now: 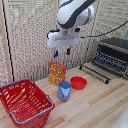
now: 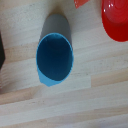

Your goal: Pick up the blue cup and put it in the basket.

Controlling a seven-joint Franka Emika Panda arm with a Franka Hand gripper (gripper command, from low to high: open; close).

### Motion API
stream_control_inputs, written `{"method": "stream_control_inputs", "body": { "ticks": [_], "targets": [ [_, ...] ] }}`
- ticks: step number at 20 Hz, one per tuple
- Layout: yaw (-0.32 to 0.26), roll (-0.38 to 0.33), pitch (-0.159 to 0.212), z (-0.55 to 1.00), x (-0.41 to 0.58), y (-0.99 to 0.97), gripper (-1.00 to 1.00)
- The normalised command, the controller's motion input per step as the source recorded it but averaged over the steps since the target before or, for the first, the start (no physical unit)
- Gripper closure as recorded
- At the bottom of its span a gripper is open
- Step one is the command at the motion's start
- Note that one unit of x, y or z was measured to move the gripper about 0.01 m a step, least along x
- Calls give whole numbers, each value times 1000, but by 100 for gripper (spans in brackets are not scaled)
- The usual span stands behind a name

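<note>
Blue cup (image 1: 64, 91) stands upright on the worktop (image 1: 95, 107), directly below the gripper (image 1: 62, 52), not yet touched. Jaws: the two dark fingers hang apart, holding nothing, well above the cup rim. Wrist view looks straight down into the cup (image 2: 54, 57); one dark fingertip shows at that view's left edge.

Progress (judgement): aiming appears done, since the cup mouth sits near the centre of the wrist view. Descent, soft grip, carry and release all remain.

Surroundings, outward from the cup:
- Red bowl (image 1: 78, 82) just beside the cup, on the exterior view's right; its edge also shows in the wrist view (image 2: 116, 21). Close neighbour, so finger clearance on that side looks tight.
- Orange-yellow box (image 1: 56, 73) standing upright just behind the cup.
- Red basket (image 1: 25, 102) on the exterior view's left, near the cup but apart from it.
- Toaster oven (image 1: 112, 56) well apart, on the exterior view's right.

Containers:
- Cup: interior empty.
- Bowl: nothing seen inside.
- Basket: appears empty.
</note>
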Motion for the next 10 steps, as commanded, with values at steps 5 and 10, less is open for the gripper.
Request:
{"method": "stream_control_inputs", "body": {
  "ticks": [5,10],
  "targets": [
    [-72,-32,0,-318,-723,-62,-100],
    [-95,-18,0,-373,-809,-99,-100]
  ]
}}
